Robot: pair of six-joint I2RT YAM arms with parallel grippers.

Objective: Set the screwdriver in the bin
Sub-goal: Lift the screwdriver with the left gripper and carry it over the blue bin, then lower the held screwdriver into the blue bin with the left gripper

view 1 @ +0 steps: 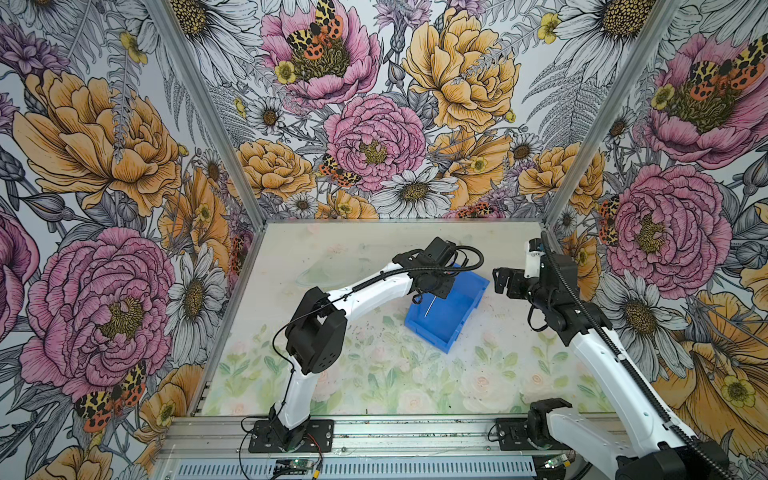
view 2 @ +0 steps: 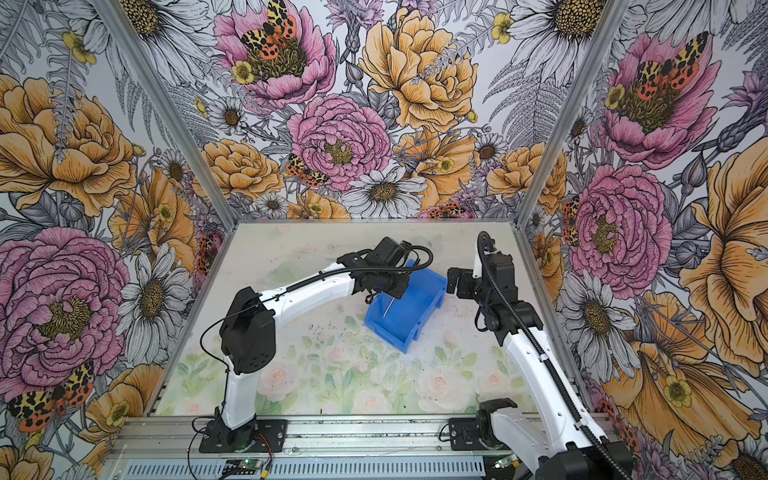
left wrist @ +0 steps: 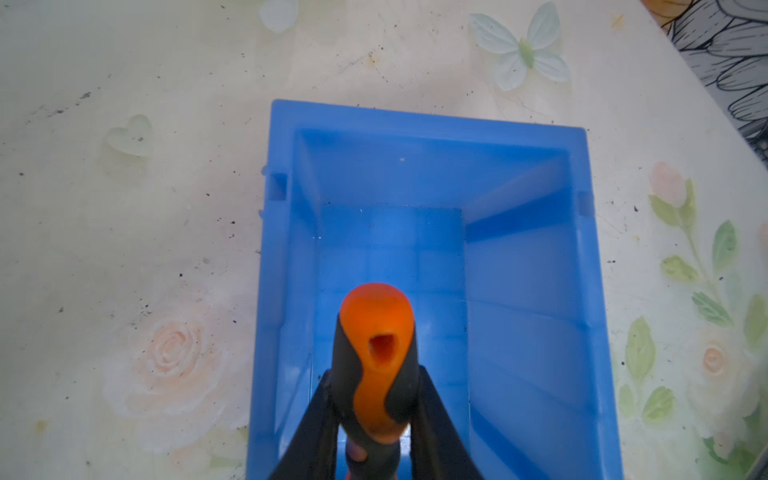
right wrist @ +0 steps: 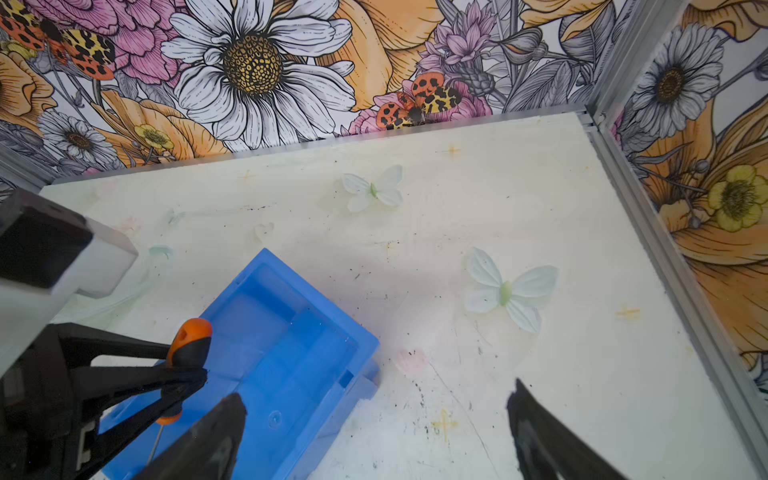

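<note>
While the left gripper [left wrist: 376, 390] clamps the screwdriver [left wrist: 376, 332] by its orange-and-black handle, shaft down over the blue bin [left wrist: 519, 291], a clean drop likely calls for easing it lower inside before the jaws part.

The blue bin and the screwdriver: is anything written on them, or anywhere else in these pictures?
None can be read.
The bin is plain blue, no label showing.
The screwdriver handle shows no brand.
The small circuit board at the front is too small to read.
</note>
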